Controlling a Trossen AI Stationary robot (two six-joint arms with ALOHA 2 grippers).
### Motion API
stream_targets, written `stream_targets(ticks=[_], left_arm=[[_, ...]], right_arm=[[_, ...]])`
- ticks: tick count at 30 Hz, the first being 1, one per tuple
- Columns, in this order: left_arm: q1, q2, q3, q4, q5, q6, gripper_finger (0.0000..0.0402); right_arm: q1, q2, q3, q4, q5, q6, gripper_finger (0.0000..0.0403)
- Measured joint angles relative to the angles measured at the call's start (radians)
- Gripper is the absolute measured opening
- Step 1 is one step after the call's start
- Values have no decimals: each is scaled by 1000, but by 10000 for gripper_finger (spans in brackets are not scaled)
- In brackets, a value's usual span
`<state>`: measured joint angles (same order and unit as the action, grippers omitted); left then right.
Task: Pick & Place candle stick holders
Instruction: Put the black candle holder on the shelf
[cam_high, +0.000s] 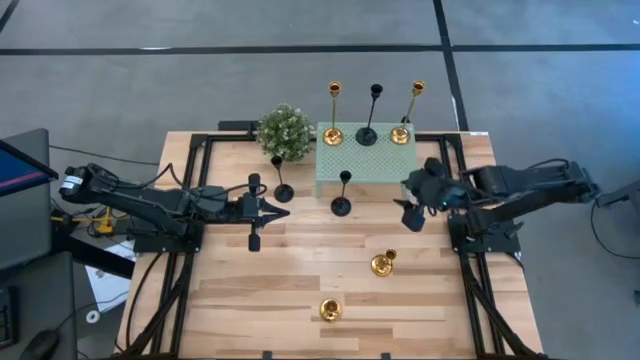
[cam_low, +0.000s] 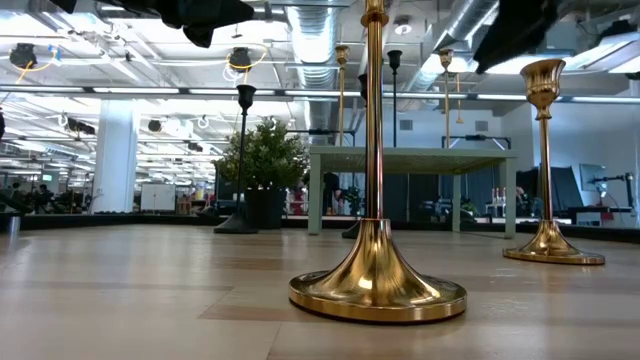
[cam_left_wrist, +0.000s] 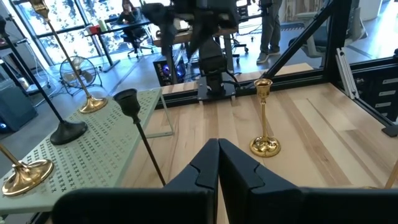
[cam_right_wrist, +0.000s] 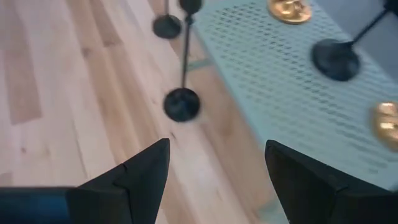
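Three candle stick holders stand on the mint green perforated stand (cam_high: 365, 165): gold (cam_high: 332, 134), black (cam_high: 367, 135), gold (cam_high: 400, 134). On the table stand two black holders (cam_high: 284, 192) (cam_high: 342, 206) and two gold ones (cam_high: 382, 264) (cam_high: 331, 309), each on its round base. My left gripper (cam_high: 283, 210) is shut and empty, just near of the left black holder; in the left wrist view (cam_left_wrist: 217, 163) a black holder (cam_left_wrist: 132, 104) stands close by. My right gripper (cam_high: 405, 200) is open and empty at the stand's right front corner, facing the front black holder (cam_right_wrist: 181, 103).
A round green bushy plant (cam_high: 284, 130) stands at the stand's far left corner. Dark frame rails (cam_high: 470, 290) run along the table's left and right sides. Bare wood lies between the arms and toward the near edge, around the two gold holders (cam_low: 375, 290) (cam_low: 545, 245).
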<state>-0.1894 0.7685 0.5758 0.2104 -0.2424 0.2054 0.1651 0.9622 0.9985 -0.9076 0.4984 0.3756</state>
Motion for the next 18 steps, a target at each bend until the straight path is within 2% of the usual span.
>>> stream_targets(ticks=[4, 8, 18], left_arm=[[0, 0, 0, 0, 0, 0, 10], [0, 0, 0, 0, 0, 0, 10], [0, 0, 0, 8, 0, 0, 10]], right_arm=[[32, -74, -178, 156, -2, -16, 255], [38, -89, -290, 226, -2, -18, 255], [35, -33, -323, 303, -2, -68, 255]])
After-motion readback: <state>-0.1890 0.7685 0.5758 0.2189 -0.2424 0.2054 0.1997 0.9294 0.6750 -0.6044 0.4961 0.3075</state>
